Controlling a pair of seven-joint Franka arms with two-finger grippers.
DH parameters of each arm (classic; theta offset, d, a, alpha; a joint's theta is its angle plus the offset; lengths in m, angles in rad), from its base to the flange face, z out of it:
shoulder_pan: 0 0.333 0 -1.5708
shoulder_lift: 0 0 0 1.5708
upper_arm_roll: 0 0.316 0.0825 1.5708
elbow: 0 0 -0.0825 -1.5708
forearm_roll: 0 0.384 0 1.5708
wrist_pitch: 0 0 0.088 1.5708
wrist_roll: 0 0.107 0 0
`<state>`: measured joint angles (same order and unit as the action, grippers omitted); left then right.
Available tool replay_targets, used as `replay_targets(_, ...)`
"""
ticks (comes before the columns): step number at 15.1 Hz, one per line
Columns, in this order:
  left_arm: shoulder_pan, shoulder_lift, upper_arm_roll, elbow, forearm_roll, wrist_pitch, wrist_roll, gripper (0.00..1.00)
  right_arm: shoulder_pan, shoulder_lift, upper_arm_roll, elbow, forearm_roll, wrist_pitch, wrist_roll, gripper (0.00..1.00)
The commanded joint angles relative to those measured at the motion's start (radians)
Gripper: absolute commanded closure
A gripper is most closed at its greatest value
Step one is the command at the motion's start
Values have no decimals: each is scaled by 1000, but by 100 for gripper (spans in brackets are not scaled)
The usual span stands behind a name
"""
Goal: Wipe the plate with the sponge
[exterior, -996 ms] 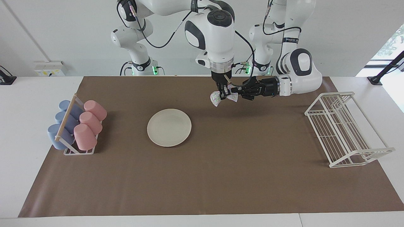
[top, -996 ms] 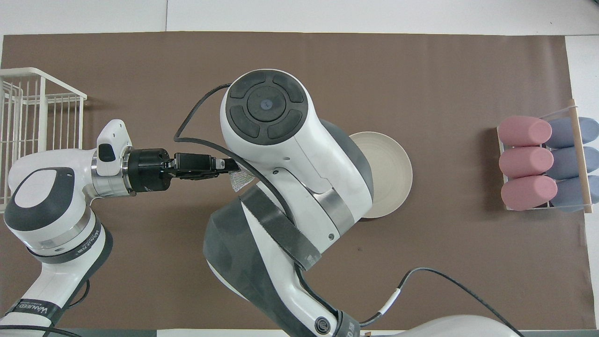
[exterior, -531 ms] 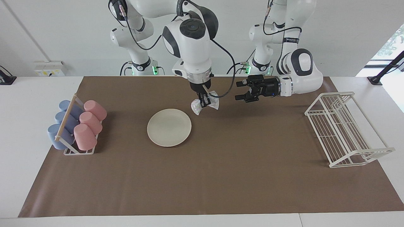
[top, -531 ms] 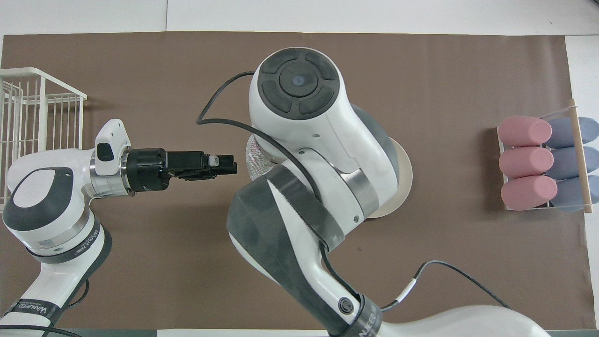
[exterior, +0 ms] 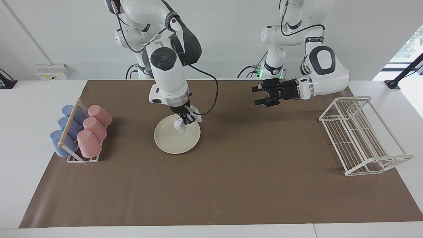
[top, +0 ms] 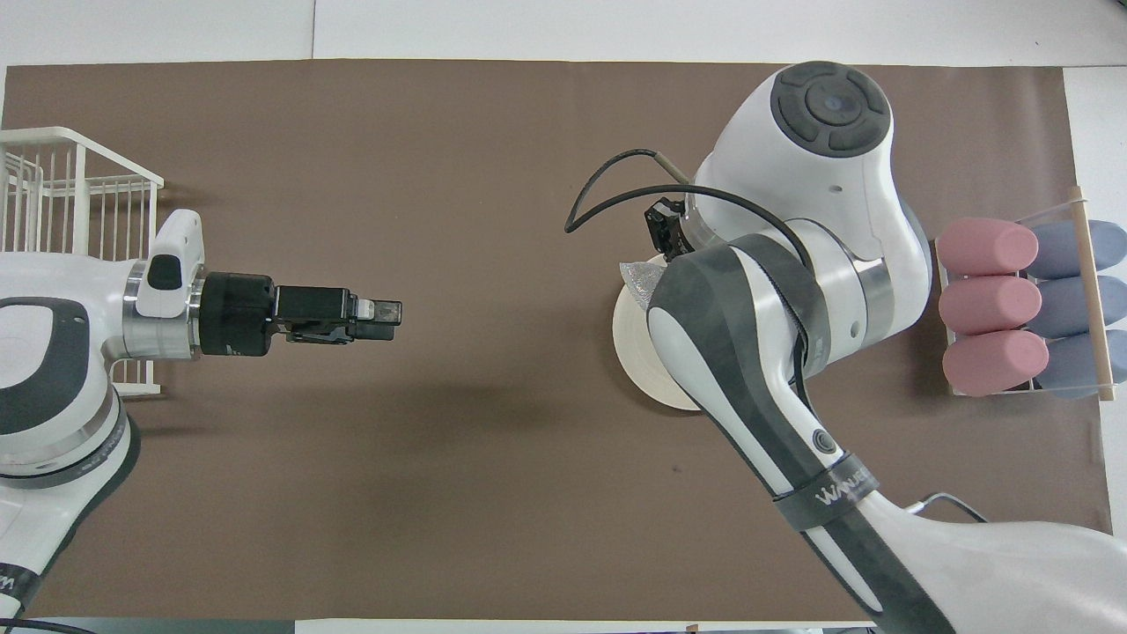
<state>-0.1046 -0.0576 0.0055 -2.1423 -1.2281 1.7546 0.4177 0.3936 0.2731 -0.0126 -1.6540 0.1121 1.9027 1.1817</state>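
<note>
In the overhead view we see only a crescent of the plate (top: 636, 361), since the right arm (top: 792, 291) lies across the rest of it, and of the sponge (top: 643, 277) only one grey corner pokes out over the plate's edge; the right gripper itself is partly hidden there under its own arm. In the facing view we cannot tell whether the sponge (exterior: 182, 124) presses on the plate (exterior: 172, 142) or hangs just above it. The white wire rack (top: 53, 189), well apart from the plate at the left arm's end of the table, is cut off by the overhead picture's edge and partly covered by the left arm (top: 62, 308).
</note>
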Motion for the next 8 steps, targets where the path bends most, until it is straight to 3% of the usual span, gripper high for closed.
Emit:
replay_targets(1,10,-63,-7,45,161,9,-143,0,-38,-144,8,-326,9,240,-143,100)
replay_targets(4,0,-67,-10,160,379,2,-270,0,-96,-173,9,-434,20,312,-328,100)
replay_targets(8,-7,-68,-41,258,651,-27,-402,0,-147,-181,9,-449,26,314,-482,100)
